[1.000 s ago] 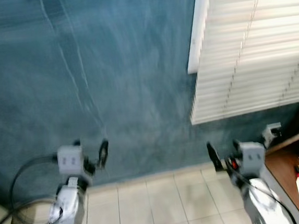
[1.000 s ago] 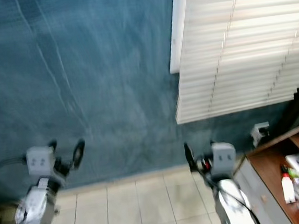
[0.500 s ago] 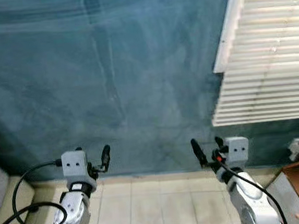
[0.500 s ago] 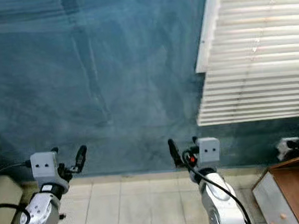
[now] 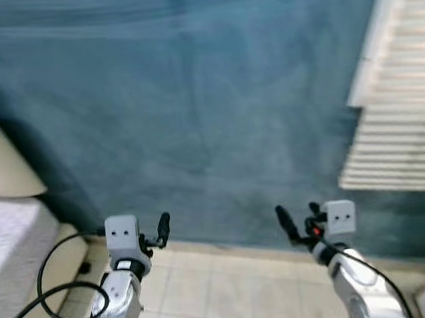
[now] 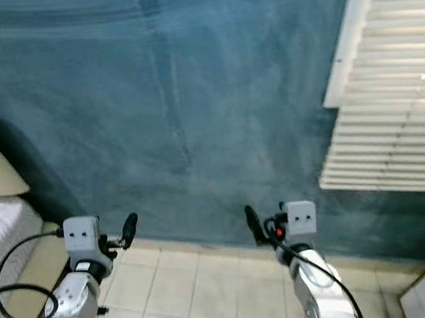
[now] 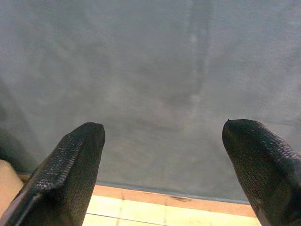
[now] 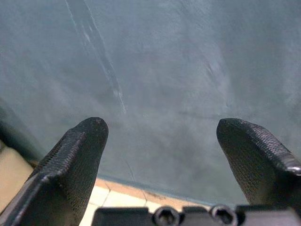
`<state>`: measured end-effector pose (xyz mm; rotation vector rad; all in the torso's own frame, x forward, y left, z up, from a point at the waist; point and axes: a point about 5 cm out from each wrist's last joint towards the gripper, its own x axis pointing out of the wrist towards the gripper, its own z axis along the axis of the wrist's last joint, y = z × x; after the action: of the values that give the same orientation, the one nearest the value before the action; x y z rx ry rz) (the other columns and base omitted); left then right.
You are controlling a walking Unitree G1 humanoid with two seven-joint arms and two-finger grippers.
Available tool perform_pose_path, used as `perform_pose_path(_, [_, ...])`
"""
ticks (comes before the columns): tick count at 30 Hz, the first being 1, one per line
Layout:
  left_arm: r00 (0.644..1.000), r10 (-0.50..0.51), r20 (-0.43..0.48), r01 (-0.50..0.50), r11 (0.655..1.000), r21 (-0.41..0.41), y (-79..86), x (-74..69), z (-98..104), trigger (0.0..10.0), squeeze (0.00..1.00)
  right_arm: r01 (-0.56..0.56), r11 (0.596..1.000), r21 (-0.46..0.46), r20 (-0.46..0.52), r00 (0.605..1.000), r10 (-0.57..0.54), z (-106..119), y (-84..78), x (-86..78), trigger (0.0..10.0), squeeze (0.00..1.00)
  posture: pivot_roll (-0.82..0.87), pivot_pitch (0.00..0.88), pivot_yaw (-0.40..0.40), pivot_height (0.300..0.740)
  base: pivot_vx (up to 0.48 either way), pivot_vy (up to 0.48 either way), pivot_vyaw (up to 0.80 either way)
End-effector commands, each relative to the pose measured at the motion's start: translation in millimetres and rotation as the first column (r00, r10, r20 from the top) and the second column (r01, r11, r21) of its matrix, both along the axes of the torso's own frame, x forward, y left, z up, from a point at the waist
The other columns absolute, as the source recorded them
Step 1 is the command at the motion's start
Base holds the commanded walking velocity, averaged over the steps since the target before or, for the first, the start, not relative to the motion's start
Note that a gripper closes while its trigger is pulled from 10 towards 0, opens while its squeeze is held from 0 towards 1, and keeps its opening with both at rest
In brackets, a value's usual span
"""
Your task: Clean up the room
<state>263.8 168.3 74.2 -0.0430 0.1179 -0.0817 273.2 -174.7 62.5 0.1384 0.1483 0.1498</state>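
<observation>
Both tools raised and empty before a blue wall

Count: two arms, two tools, one wall, one window blind, one bed corner, one black cable loop.

Left tool (image 7: 164, 165): two black fingers spread wide, bare wall and floor edge visible between them in the left wrist view. Nothing held, nothing touched. In the head views it is held up ahead of the robot, above the floor (image 5: 225, 299) of pale tiles, pointing toward the blue wall (image 5: 194, 116).

Right tool (image 8: 162, 165): fingers equally wide apart, gap shows wall with a pale streak running down it. Nothing held, no contact. It is level with the left tool, well apart from it.

White slatted window blind (image 6: 395, 113) hangs at the robot's right, upper part of the wall. A bed (image 5: 6, 229) with a white textured cover and cream frame sits at the robot's left, against the wall. Black cable (image 5: 60, 291) loops beside the left arm.

No loose item for tidying can be made out on the floor; head views are slightly blurred
</observation>
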Motion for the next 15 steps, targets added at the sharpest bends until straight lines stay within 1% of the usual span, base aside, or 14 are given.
perform_pose_path(1, [1.0, 0.013, 0.001, -0.013, 0.999, 0.035, 4.6, 3.2, 3, 10.0, 0.0, -0.017, 1.0, 0.02, -0.006, 1.0, 0.017, 0, 7.2, 3.5, 10.0, 0.0, -0.09, 0.0, 0.053, 0.74, 0.0, 0.0, 0.59])
perform_pose_path(2, [1.0, 0.017, -0.001, -0.017, 0.999, 0.033, 5.4, 4.0, 3, 10.0, 0.0, -0.016, 1.0, 0.019, -0.004, 1.0, 0.017, 0, 6.7, 3.7, 10.0, 0.0, -0.09, 0.0, 0.053, 0.74, 0.0, 0.0, 0.58])
perform_pose_path(3, [1.0, 0.024, 0.009, -0.025, 0.998, 0.064, 7.3, 5.2, 4, 10.0, 0.0, -0.015, 1.0, 0.016, -0.003, 1.0, 0.015, 1, 5.7, 3.6, 10.0, 0.0, -0.09, 0.0, 0.053, 0.74, 0.0, 0.0, 0.58])
perform_pose_path(4, [0.999, 0.032, 0.009, -0.033, 0.997, 0.066, 7.9, 6.0, 4, 10.0, 0.0, -0.015, 1.0, 0.011, -0.003, 1.0, 0.015, 0, 5.3, 3.3, 10.0, 0.0, -0.09, 0.0, 0.053, 0.74, 0.0, -0.24, 0.58])
perform_pose_path(5, [0.999, 0.039, 0.005, -0.039, 0.997, 0.061, 6.8, 6.8, 4, 10.0, 0.0, -0.019, 1.0, 0.006, -0.004, 1.0, 0.019, 0, 5.6, 3.0, 10.0, 0.0, -0.09, 0.0, 0.054, 0.74, 0.0, -0.48, 0.58])
perform_pose_path(10, [0.999, 0.038, 0.007, -0.038, 0.994, 0.099, -0.7, 9.4, 5, 10.0, 0.0, -0.041, 0.999, -0.002, -0.001, 0.999, 0.041, 0, 7.7, 3.0, 10.0, 0.0, -0.1, 0.0, 0.054, 0.74, 0.0, -0.48, 0.58])
perform_pose_path(11, [0.999, 0.038, 0.003, -0.038, 0.995, 0.097, -1.8, 9.9, 4, 10.0, 0.0, -0.044, 0.999, -0.004, -0.001, 0.999, 0.044, 1, 7.2, 3.3, 10.0, 0.0, -0.1, 0.0, 0.054, 0.74, 0.0, -0.48, 0.58])
perform_pose_path(12, [0.999, 0.041, -0.008, -0.04, 0.997, 0.065, -3.8, 9.8, 2, 10.0, 0.0, -0.051, 0.999, -0.009, 0.001, 0.999, 0.051, 1, 6.5, 3.5, 10.0, 0.0, -0.11, 0.0, 0.046, 0.74, 0.0, -0.48, 0.57])
perform_pose_path(13, [0.998, 0.053, -0.019, -0.052, 0.998, 0.032, -4.3, 9.8, 0, 10.0, 0.0, -0.056, 0.998, -0.011, 0.001, 0.998, 0.056, 1, 5.8, 3.3, 10.0, 0.0, -0.11, 0.0, 0.042, 0.74, 0.0, 0.0, 0.56])
perform_pose_path(15, [0.998, 0.068, -0.01, -0.068, 0.997, 0.02, -3.3, 9.7, 0, 10.0, 0.0, -0.065, 0.998, -0.017, -0.003, 0.998, 0.065, 1, 4.8, 2.7, 10.0, 0.0, -0.11, 0.0, 0.033, 0.74, 0.0, 0.0, 0.54])
